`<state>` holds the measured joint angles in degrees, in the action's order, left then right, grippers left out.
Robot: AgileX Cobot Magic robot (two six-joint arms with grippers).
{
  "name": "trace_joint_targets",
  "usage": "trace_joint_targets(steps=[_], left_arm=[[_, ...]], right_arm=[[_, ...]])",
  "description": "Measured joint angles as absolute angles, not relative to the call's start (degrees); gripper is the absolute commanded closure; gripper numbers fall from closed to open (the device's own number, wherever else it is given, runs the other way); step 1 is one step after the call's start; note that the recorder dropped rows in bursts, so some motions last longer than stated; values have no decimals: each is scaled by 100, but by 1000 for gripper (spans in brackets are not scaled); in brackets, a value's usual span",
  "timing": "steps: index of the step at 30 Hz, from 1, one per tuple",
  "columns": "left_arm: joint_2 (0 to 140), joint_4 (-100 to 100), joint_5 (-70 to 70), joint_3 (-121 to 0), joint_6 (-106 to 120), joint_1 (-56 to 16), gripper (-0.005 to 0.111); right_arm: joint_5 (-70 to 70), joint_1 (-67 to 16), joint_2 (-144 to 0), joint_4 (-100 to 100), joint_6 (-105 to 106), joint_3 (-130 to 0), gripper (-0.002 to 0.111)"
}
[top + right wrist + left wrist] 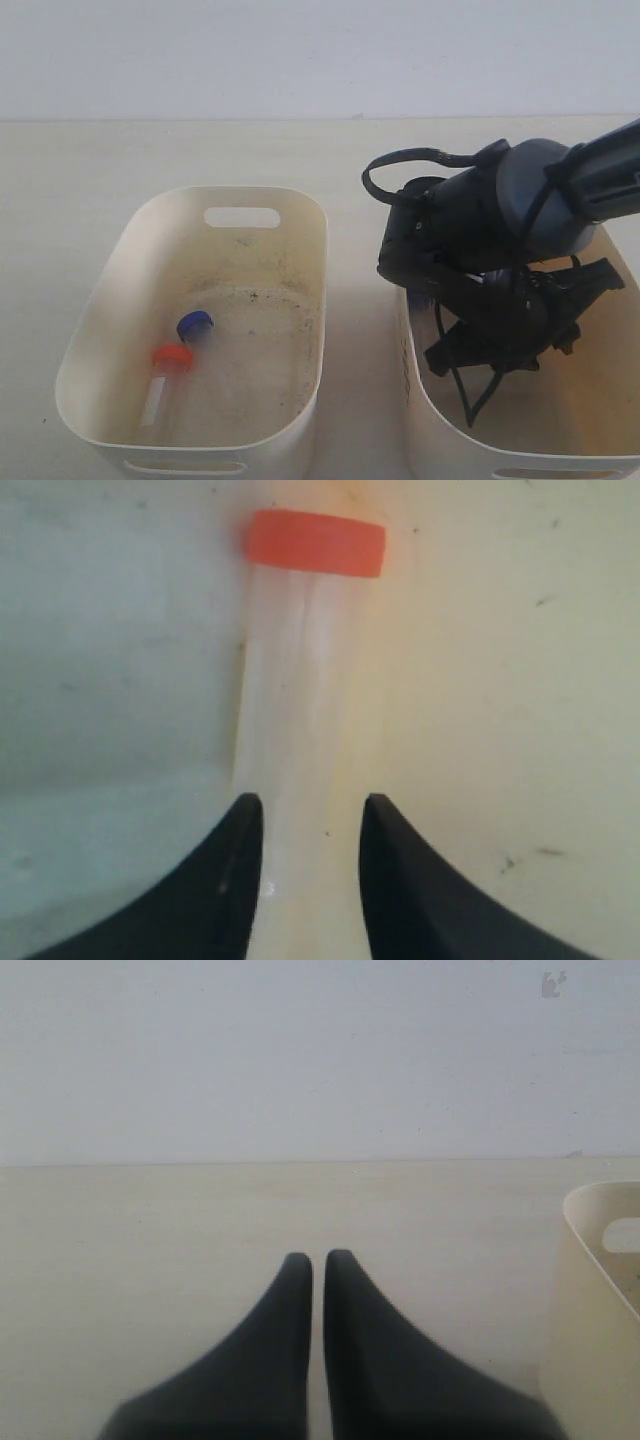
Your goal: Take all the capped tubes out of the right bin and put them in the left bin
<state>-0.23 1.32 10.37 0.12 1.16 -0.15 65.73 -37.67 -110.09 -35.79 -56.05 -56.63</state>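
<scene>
1. Step in hand: pickup of the third tube. Two are already lying on the grimy floor of the left bin [100, 300]: a blue-capped tube [195, 325] and a delivered orange-capped tube [165, 375], side by side.
2. The right arm is reaching down inside the right bin [425, 430]. In its wrist view the right end effector [307, 810] is still above the clear body of an orange-capped tube [305, 680], cap pointing away from the fingers.
3. The jaws are standing about one tube-width apart, pads not yet at the tube walls. They are not clamping or bracketing yet; the tube is lying on the yellowish bin floor.
4. The left end effector [318, 1257] is idling over the bare counter [100, 160] beside the left bin, fingers nearly touching, holding nothing.
5. A blue patch [418, 297] is showing at the arm's edge in the right bin, possibly the fourth cap; too hidden to confirm.
6. Judgement on the next move: finish opening, lower around the body, close on it, then lift straight to clear the bin rim, carry across, release low.
</scene>
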Motion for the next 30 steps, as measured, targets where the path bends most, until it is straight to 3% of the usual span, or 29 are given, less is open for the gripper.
trace_joint_targets(steps=[5, 30], left_arm=[[-23, 132, 1037, 12, 116, -15, 103], [-23, 132, 1037, 12, 116, -15, 103]], right_arm=[[6627, -3767, -11009, -3579, -5605, -5663, 51], [6480, -3767, -11197, -3542, -5596, -5663, 52]])
